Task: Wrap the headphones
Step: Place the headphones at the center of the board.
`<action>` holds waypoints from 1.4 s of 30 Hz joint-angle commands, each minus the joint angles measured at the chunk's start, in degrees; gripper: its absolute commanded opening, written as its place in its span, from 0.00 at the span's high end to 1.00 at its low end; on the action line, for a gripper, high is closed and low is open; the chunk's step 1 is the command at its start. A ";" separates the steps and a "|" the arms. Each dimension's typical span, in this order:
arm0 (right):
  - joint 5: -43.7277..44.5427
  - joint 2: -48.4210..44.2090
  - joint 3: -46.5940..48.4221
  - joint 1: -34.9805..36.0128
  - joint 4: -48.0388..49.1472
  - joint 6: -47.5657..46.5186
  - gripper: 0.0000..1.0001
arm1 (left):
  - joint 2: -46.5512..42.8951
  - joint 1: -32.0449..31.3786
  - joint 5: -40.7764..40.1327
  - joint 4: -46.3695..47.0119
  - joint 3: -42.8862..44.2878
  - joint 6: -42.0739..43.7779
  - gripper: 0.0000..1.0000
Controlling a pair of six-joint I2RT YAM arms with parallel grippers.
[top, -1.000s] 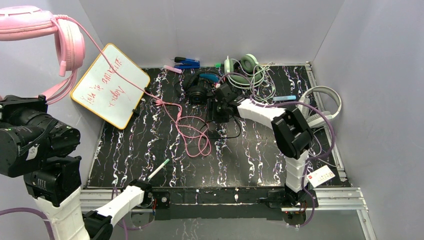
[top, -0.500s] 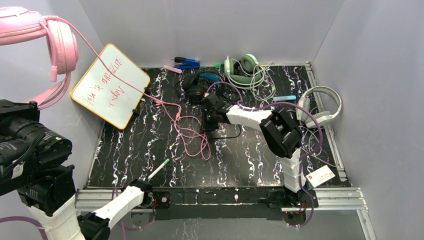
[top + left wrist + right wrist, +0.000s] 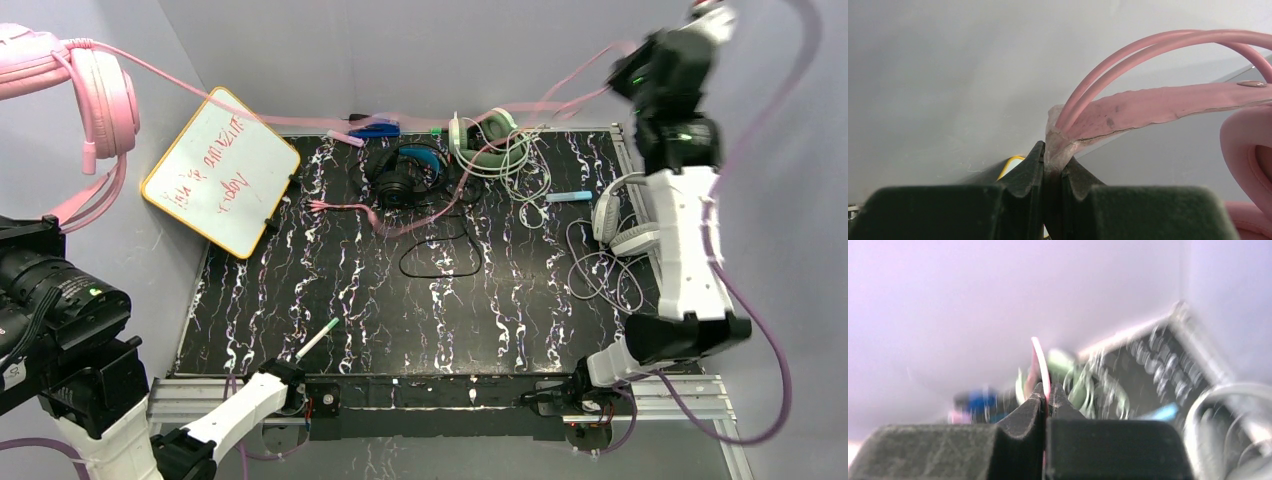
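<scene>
Pink headphones hang by their band in the clamped left gripper, right gripper pinching their cord

Soft, even white light is filling the overhead view, tinting the grey walls faintly lilac and casting only weak shadows on the black marbled table. The raised right arm and the pink cord are smearing at the top. The left wrist view is showing the pink headphones sharply, its dark fingers soft. The right wrist view is blurring throughout, washed pale violet
</scene>
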 commanded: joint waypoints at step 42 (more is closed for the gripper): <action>-45.03 -38.21 -50.59 -0.64 14.58 0.04 0.06 | 27.35 -0.26 65.22 -52.34 -17.31 -61.45 1.00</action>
